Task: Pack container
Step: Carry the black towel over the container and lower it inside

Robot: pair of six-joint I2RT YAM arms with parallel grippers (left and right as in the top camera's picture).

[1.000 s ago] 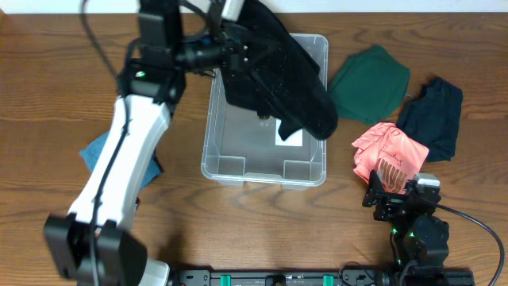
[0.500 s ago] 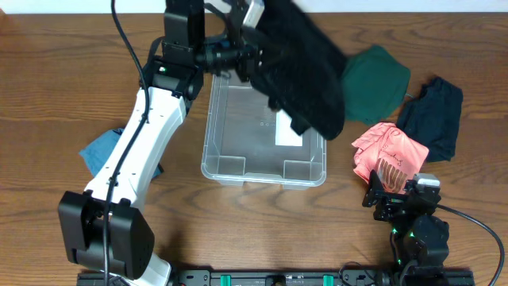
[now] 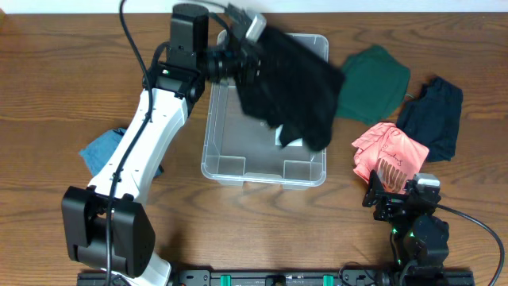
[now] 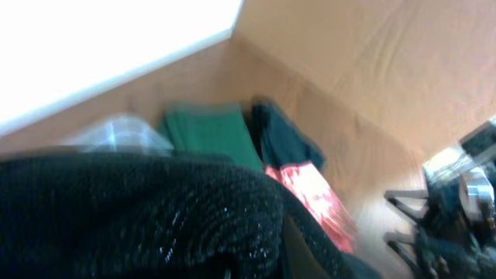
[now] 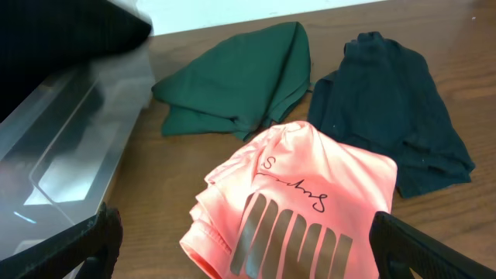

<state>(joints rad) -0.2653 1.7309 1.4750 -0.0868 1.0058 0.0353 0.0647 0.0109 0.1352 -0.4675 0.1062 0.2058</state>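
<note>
The clear container point(image 3: 238, 163) stands at the table's middle, its white label partly hidden; its wall shows in the right wrist view point(image 5: 70, 147). My left gripper point(image 3: 252, 48) is shut on a black garment point(image 3: 294, 87) that hangs over the container's far right part. The black garment fills the lower left wrist view point(image 4: 139, 217), hiding the fingers. My right gripper point(image 3: 397, 195) is open and empty, parked at the front right, its fingertips framing the coral pink shirt point(image 5: 302, 209).
A green cloth point(image 3: 371, 83), a dark teal cloth point(image 3: 432, 115) and the coral pink shirt point(image 3: 389, 155) lie right of the container. A blue cloth point(image 3: 99, 147) lies on the left, partly under my left arm.
My left gripper lowered the black garment over the container. The right arm has not moved.
</note>
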